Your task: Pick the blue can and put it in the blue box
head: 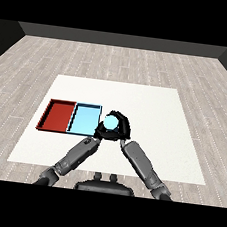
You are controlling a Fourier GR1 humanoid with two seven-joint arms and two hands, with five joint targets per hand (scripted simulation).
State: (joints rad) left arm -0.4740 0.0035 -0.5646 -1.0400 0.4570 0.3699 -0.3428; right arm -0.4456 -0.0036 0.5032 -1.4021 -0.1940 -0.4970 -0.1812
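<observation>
Carrying the can [111, 121] the last bit over to the blue tray [84, 120] is what's being done here, by the look of it, and doing it well mostly comes down to keeping the can upright and clearing the tray's near right edge before anything is let go. The can is held up off the table [160, 121], wrapped by the right hand [121, 128], whose fingers are curled round its far and right side, so it's closed on the can rather than spread. The left hand [100, 130] is tucked in just beside it on the left; whether its fingers are actually on the can or just bunched next to it can't be told, since the two dark hands run together there. Relative to the right hand, the can sits inside the curl, with its pale top showing between fingers and thumb. Relative to the tray, it's just off the right edge, maybe overlapping the rim a touch, not yet properly over the middle. A short move to the left is probably needed, then a lowering before release. The red tray [57, 115] is touching the blue one on the far side, so overshoot should be avoided.
</observation>
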